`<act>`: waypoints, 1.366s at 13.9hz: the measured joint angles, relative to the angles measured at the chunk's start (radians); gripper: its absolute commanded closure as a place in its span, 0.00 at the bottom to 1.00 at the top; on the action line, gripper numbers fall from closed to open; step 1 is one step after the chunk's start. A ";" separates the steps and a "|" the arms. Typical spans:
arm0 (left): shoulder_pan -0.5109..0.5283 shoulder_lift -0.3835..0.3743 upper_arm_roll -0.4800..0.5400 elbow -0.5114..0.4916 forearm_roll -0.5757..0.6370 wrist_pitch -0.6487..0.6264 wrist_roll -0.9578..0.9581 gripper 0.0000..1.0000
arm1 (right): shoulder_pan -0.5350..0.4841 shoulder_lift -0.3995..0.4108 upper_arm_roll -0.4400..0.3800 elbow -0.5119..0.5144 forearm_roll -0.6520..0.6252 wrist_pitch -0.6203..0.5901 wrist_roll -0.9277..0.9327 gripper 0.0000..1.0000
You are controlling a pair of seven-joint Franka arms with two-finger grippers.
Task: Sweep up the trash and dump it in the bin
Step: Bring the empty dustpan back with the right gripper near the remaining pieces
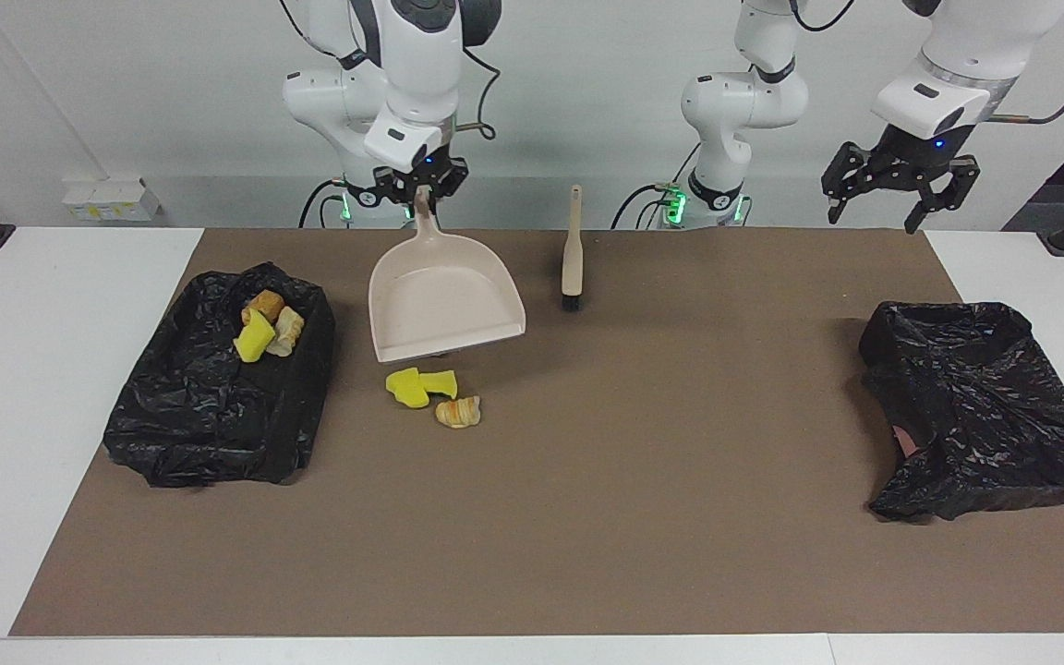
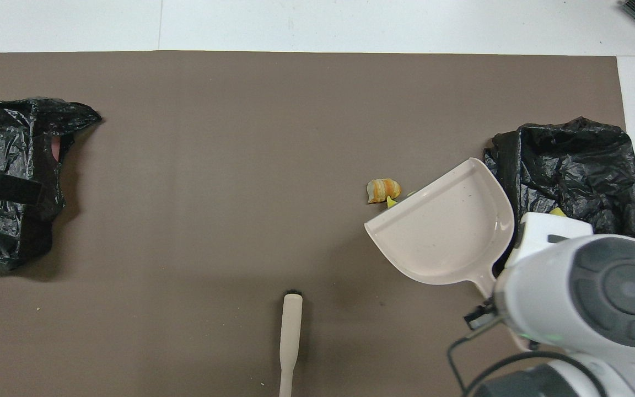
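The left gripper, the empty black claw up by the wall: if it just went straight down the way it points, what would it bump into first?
Probably the bare brown mat. The left gripper hangs open, pointing down, seemingly over the mat just beside the black bag, though depth is uncertain.

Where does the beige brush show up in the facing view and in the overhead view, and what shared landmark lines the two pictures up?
Facing view: the brush lies upper centre on the brown mat, bristles pointing away from the robots, beside the dustpan.
Overhead view: the brush sits at the bottom edge, centre, its handle end cut off.
Shared landmark: the bin lined with a black bag at the right arm's end of the table.
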 measured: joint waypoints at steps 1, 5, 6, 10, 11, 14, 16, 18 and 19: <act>0.000 0.000 0.000 0.000 0.000 0.000 0.000 0.00 | 0.001 0.061 0.044 0.019 0.005 0.058 0.121 1.00; 0.000 0.000 0.000 0.000 0.000 -0.001 0.000 0.00 | 0.031 0.334 0.158 0.161 -0.004 0.212 0.407 1.00; 0.000 0.000 0.000 0.000 0.000 -0.002 0.000 0.00 | 0.047 0.392 0.158 0.217 -0.026 0.216 0.439 1.00; 0.000 -0.001 0.000 0.001 0.000 -0.002 0.000 0.00 | 0.093 0.575 0.158 0.298 -0.155 0.358 0.551 1.00; 0.000 -0.001 0.000 0.001 0.000 -0.001 0.000 0.00 | 0.103 0.609 0.158 0.303 -0.184 0.386 0.574 1.00; 0.000 0.000 0.000 0.001 0.000 0.017 0.000 0.00 | 0.112 0.658 0.158 0.307 -0.223 0.476 0.591 0.80; 0.002 0.000 0.000 0.001 0.000 0.030 0.000 0.00 | 0.109 0.661 0.157 0.308 -0.224 0.494 0.591 0.52; 0.008 0.002 0.000 0.000 0.000 0.034 0.001 0.00 | 0.104 0.662 0.157 0.304 -0.224 0.519 0.591 0.44; 0.009 0.004 0.000 0.000 0.000 0.034 0.001 0.00 | 0.103 0.663 0.157 0.302 -0.225 0.523 0.586 0.37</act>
